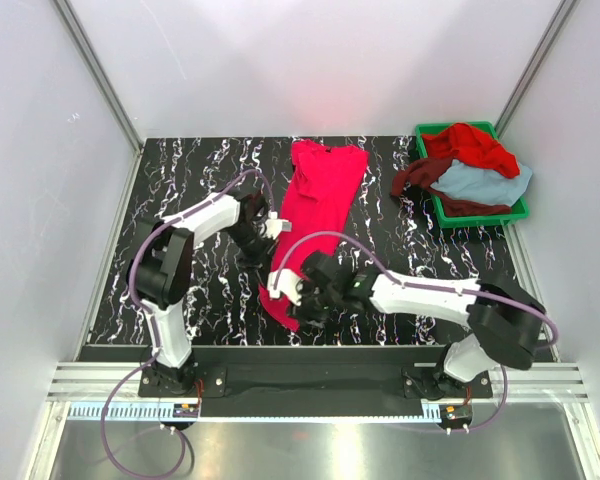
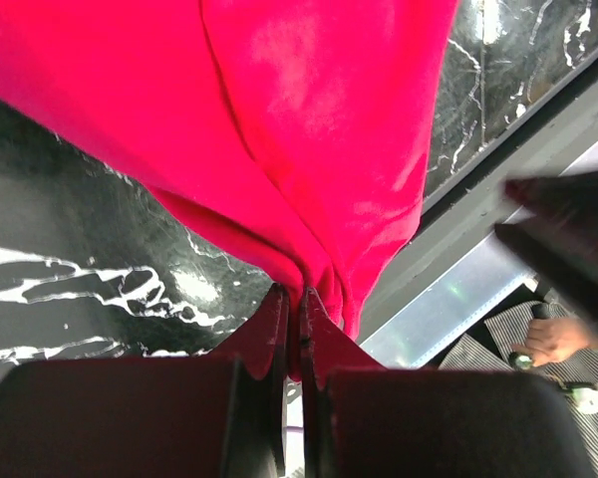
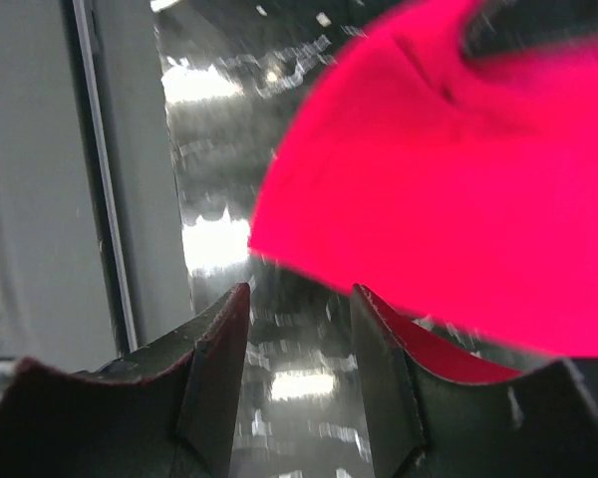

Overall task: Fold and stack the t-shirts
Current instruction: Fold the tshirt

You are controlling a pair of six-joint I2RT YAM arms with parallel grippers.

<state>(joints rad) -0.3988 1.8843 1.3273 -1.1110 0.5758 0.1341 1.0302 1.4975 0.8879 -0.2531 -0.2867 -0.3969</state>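
Cloth of crimson-pink t-shirt clamped in left gripper; right gripper spread apart, holding nothing, beside its edge.

I count four t-shirts. One crimson-pink t-shirt lies alone mid-frame in the top view. Three are heaped at the upper right: one red t-shirt, one maroon t-shirt and one blue-grey t-shirt. There is one green bin and one table. There are two arms, the left arm and the right arm, and two grippers, the left gripper and the right gripper.
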